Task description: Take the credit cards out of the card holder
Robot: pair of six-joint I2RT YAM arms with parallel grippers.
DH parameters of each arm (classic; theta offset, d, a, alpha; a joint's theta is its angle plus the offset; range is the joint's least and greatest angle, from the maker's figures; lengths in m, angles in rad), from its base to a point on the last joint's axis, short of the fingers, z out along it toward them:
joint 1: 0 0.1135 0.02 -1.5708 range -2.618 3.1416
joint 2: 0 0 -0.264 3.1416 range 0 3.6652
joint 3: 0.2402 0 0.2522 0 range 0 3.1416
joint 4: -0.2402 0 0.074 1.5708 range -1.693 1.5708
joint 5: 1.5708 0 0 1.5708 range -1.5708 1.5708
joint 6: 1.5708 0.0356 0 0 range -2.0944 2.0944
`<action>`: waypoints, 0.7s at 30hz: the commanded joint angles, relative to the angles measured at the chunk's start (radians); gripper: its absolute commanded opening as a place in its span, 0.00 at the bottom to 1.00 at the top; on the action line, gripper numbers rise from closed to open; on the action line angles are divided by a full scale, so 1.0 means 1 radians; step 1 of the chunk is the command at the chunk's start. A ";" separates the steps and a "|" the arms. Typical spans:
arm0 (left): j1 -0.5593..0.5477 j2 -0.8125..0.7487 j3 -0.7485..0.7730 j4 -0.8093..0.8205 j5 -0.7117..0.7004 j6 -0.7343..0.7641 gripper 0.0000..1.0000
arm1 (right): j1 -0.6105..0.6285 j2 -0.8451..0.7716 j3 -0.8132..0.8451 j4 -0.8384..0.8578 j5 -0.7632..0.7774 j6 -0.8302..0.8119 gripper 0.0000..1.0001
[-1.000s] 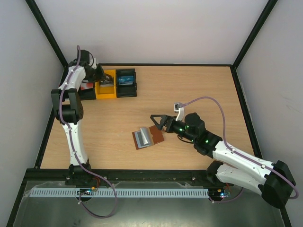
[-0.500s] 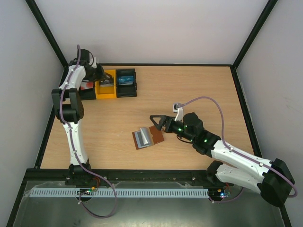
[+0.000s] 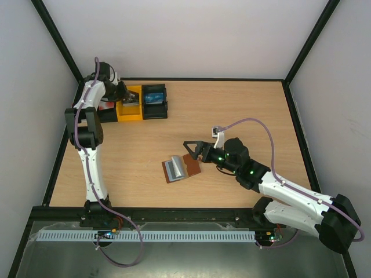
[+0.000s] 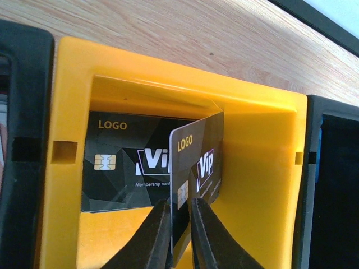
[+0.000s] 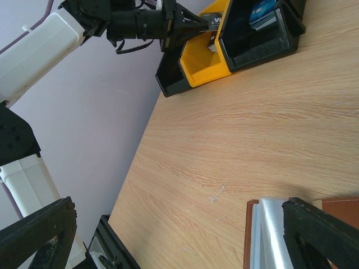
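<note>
Right fingers (image 3: 190,144) slightly leftward, wide apart

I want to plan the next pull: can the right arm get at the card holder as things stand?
Probably yes. The right gripper hangs open just beside the card holder, nothing between them; the left gripper is far off at the yellow bin, letting go of a black card.

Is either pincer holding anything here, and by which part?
The left pincer is letting go of a thin black plastic VIP card, upright inside the yellow plastic bin. The right pincer is open, holding nothing.
</note>
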 commanded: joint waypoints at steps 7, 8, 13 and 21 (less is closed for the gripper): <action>0.015 -0.001 0.051 0.004 -0.035 -0.027 0.24 | 0.004 -0.007 0.024 -0.011 0.018 0.009 0.98; 0.016 -0.006 0.052 0.008 -0.036 -0.033 0.26 | 0.003 -0.007 0.024 -0.011 0.018 0.008 0.98; 0.024 -0.031 0.051 0.019 -0.034 -0.056 0.38 | 0.004 -0.007 0.022 -0.018 0.019 0.019 0.98; 0.028 -0.104 0.017 0.004 -0.020 -0.085 0.56 | 0.004 -0.004 0.033 -0.075 0.035 0.024 0.98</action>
